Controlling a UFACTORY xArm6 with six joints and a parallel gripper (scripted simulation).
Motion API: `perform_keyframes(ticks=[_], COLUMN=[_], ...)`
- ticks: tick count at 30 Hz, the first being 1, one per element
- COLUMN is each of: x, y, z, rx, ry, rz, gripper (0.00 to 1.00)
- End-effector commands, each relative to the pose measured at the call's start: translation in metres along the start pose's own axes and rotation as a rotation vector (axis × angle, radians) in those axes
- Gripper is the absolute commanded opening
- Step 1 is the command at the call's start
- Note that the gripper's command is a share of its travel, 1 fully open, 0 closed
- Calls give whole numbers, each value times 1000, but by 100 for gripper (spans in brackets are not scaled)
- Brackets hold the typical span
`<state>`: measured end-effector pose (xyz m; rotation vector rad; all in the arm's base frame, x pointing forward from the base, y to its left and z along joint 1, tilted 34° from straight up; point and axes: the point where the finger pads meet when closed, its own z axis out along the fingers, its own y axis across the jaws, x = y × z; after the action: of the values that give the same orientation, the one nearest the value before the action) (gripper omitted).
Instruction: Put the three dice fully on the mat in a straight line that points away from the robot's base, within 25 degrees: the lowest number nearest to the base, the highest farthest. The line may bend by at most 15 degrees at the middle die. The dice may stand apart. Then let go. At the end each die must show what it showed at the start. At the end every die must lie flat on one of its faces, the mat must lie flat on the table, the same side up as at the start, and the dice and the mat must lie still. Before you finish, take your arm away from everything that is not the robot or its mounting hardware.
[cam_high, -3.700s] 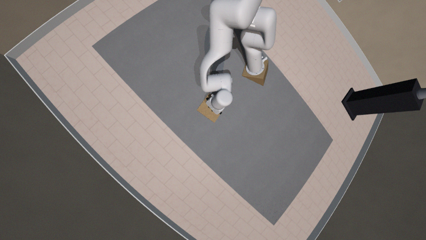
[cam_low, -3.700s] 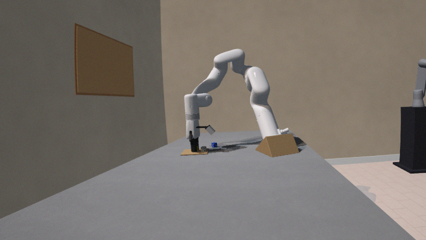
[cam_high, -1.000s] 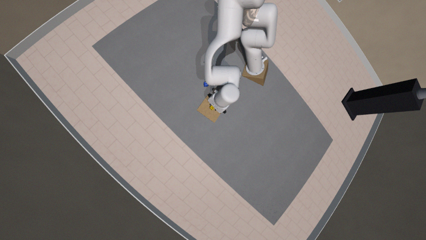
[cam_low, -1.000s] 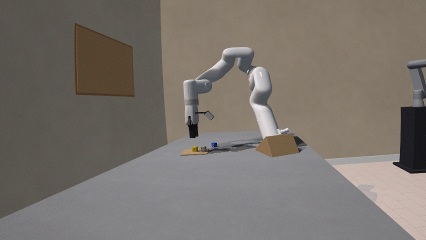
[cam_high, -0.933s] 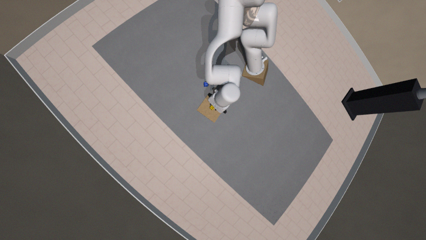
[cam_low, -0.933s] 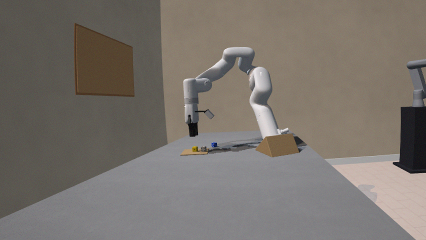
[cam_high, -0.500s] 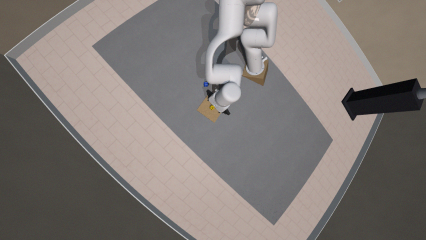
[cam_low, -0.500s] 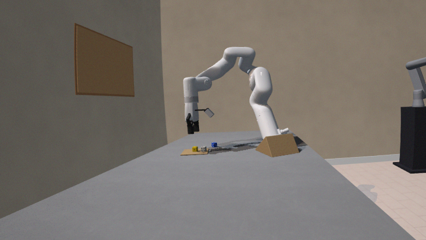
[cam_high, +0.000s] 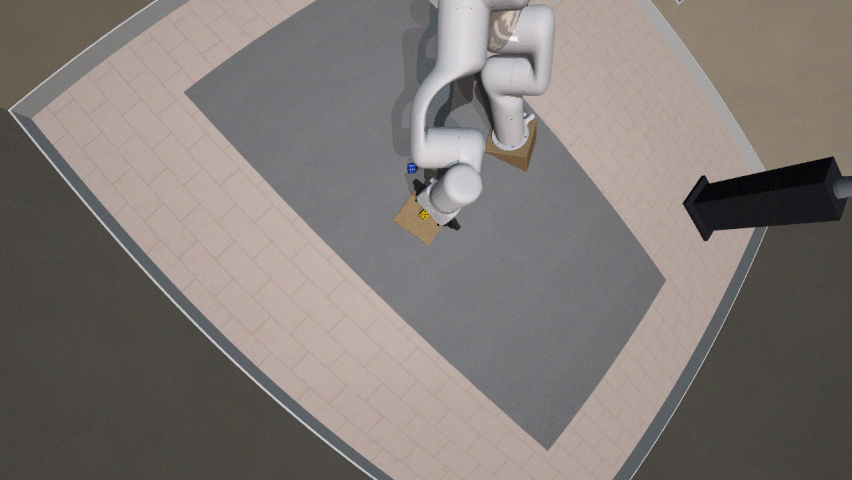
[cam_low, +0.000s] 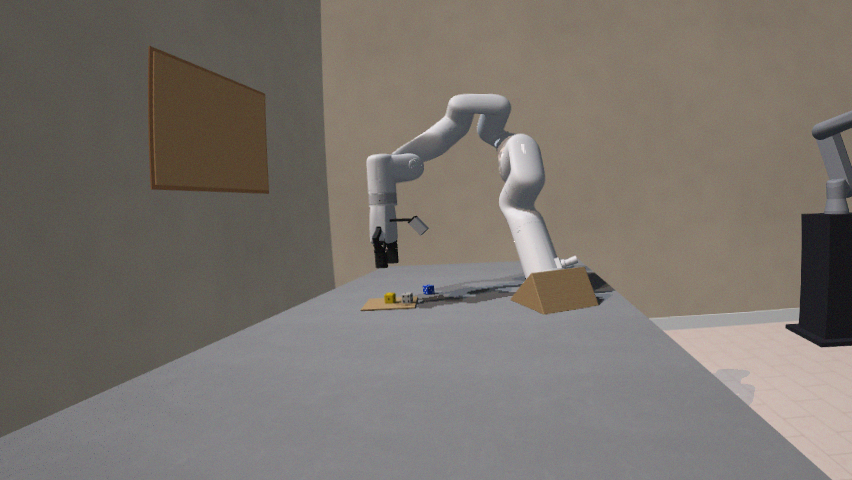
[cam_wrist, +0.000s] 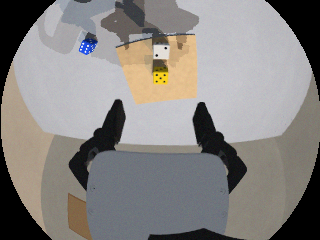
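Hanging above the mat (cam_wrist: 179, 83), the gripper (cam_wrist: 159, 122) gapes wide, empty; yellow die (cam_wrist: 160, 78) and white die (cam_wrist: 160, 52) sit on it, blue die (cam_wrist: 87, 46) off it.

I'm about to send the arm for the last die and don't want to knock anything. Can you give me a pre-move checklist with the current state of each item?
1. Gripper open and holding nothing: ok.
2. Gripper raised above the dice: ok.
3. Yellow die on the mat: ok.
4. White die on the mat: ok, near its edge.
5. Blue die on the mat: not ok, it sits on the table beside it.
6. Pip counts match the required order: cannot tell.
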<state>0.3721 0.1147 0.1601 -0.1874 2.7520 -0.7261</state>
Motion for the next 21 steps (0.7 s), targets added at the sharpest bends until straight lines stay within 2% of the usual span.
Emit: perform_keyframes(ticks=[1, 3, 4, 10, 19, 20, 21], x=[3, 15, 15, 45, 75, 75, 75], y=[-14, -47, -48, -100, -136, -136, -136], z=[-1, 0, 0, 5, 13, 13, 13], rx=[-4, -7, -7, -8, -2, -2, -2], ry=[-1, 2, 2, 2, -3, -3, -3], rz=[57, 192, 196, 451, 670, 670, 670], gripper=[100, 100, 100, 100, 100, 42, 42])
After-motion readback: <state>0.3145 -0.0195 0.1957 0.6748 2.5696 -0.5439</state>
